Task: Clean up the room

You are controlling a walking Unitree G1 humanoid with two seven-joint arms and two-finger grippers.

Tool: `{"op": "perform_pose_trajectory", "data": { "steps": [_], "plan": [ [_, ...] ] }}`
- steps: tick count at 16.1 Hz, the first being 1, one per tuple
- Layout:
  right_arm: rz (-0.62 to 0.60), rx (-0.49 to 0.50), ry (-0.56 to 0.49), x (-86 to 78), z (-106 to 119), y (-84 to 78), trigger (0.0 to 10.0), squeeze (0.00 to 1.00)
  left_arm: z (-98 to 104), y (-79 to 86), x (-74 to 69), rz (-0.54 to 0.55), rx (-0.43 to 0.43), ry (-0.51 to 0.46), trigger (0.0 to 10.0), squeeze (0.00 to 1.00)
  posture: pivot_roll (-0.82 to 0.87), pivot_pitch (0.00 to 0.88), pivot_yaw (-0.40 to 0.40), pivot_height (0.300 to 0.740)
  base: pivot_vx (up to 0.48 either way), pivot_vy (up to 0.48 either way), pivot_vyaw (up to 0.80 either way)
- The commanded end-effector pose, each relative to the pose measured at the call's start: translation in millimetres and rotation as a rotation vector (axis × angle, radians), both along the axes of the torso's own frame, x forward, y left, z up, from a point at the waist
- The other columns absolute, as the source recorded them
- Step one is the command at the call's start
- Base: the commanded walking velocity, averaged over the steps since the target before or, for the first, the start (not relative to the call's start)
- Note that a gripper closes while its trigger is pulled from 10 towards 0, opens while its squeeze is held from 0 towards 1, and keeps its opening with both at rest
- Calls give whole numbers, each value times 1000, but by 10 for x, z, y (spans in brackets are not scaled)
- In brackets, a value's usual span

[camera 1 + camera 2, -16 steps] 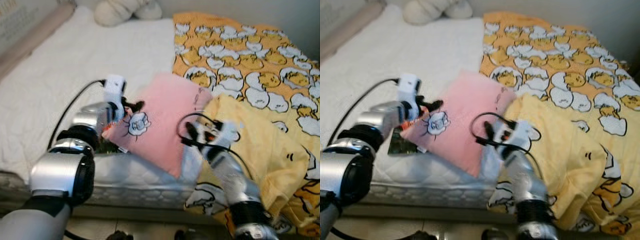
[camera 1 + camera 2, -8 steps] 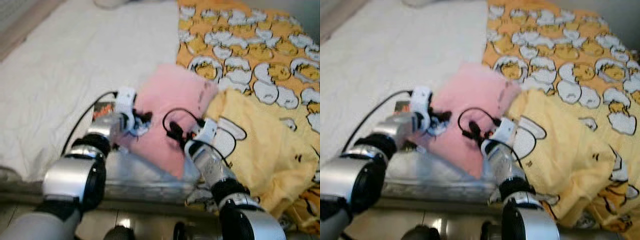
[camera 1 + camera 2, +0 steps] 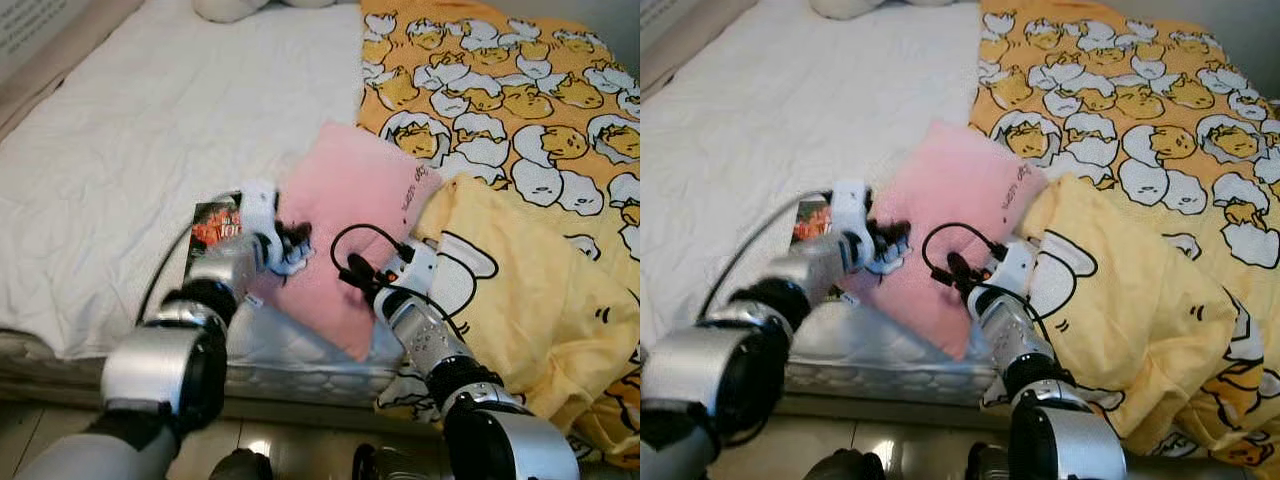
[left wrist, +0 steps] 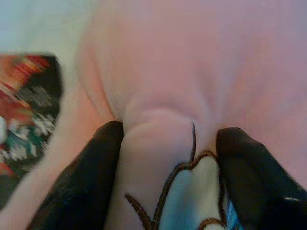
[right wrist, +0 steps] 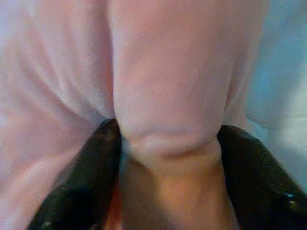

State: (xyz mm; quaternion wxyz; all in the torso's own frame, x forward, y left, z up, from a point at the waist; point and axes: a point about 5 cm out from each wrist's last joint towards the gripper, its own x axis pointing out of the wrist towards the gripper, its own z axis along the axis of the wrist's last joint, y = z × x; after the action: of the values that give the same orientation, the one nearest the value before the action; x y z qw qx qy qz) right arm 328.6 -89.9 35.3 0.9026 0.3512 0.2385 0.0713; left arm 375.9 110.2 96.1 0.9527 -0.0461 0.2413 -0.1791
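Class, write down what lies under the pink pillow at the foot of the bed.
A red-and-black printed packet pokes out from under the pink pillow, lying on the white sheet. How far it reaches beneath is covered. The left gripper and right gripper both pinch the pillow.

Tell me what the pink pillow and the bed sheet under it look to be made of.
Pink pillow: soft, matte plush or fleece, likely; it bunches into rounded folds where the left claw and right claw pinch it, and carries a stitched cartoon patch. White sheet: matte woven cloth, probably cotton, judging by its fine wrinkles and absence of shine.
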Motion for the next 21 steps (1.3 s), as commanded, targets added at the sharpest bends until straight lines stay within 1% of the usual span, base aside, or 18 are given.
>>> {"op": "perform_pose_trajectory", "data": {
  "steps": [1, 2, 5, 6, 8, 9, 10, 11, 12, 13, 14, 15, 16, 17, 18, 19, 20, 21],
  "plan": [
    [25, -23, 36, -53, -78, 15, 0, 0, -199, -79, -125, -79, 72, 66, 0, 0, -64, 105, -24, 740, 0, 0, 0],
    [28, -44, 25, -39, -67, -7, 0, 0, -228, -87, -145, -98, 94, 71, 0, 0, -52, 92, -21, 740, 0, 0, 0],
    [16, -68, 25, -8, -51, -71, 0, 0, -239, -129, -159, -132, 113, 58, 0, 0, -48, 54, -29, 740, 0, 0, 0],
    [30, -84, 8, 15, -24, -91, 0, 0, -226, -146, -153, -139, 116, 49, 0, 0, -39, 36, -39, 740, 0, 0, 0],
    [32, -100, 5, 19, -27, -149, 0, 0, -190, -129, -126, -117, 114, 26, 0, 0, -26, 28, -47, 740, 0, 0, 0],
    [28, -122, 20, -11, -75, -210, 0, 0, -163, -84, -102, -90, 127, -8, 0, 0, -22, 25, -44, 740, 0, 0, 0],
    [23, -127, 22, -24, -93, -249, 0, 0, -184, -61, -112, -82, 124, 2, 0, 0, -20, 19, -41, 740, 0, 0, 0],
    [16, -140, 18, -25, -97, -267, 0, 0, -202, -57, -124, -91, 137, 1, 0, 0, -17, 8, -33, 740, 0, 0, 0],
    [3, -137, 25, -30, -106, -285, 0, 0, -231, -77, -147, -128, 169, -6, 0, 0, -15, 3, -31, 740, 0, 0, 0],
    [-21, -121, 37, -39, -121, -319, 0, 0, -281, -63, -177, -134, 205, -9, 0, 0, -12, 0, -31, 740, 0, 0, 0],
    [-45, -112, 44, -39, -126, -369, 0, 0, -333, -59, -211, -131, 193, 9, 0, 0, -10, 0, -32, 740, 0, 0, 0],
    [-98, -123, 81, -56, -161, -500, 0, 0, -340, -104, -221, -116, 155, 11, 0, 0, -4, 0, -49, 740, 0, 0, 0],
    [-98, -160, 85, -49, -155, -571, 0, 0, -311, -160, -207, -113, 154, -14, 0, 0, 5, 0, -55, 740, 0, 0, 0],
    [-84, -175, 75, -37, -140, -577, 0, 0, -295, -179, -199, -112, 150, -23, 0, 0, 5, 0, -55, 740, 0, 0, 0],
    [-69, -188, 19, 52, -23, -615, 0, 0, -202, -242, -151, -110, 112, -57, 0, 0, 26, 0, -56, 740, 0, 0, 0],
    [-103, -165, -52, 184, 167, -708, 0, 0, -45, -284, -70, -113, 92, -120, 0, 0, 36, 0, -50, 740, 0, 0, 0],
    [-130, -157, -85, 248, 269, -762, 0, 0, 54, -302, -25, -120, 85, -164, 0, 0, 42, 0, -41, 740, 0, 0, 0],
    [-169, -160, -160, 364, 483, -861, 0, 0, 235, -337, 48, -141, 78, -244, 0, 0, 42, 0, -29, 740, 0, 0, 0]
  ]
}}
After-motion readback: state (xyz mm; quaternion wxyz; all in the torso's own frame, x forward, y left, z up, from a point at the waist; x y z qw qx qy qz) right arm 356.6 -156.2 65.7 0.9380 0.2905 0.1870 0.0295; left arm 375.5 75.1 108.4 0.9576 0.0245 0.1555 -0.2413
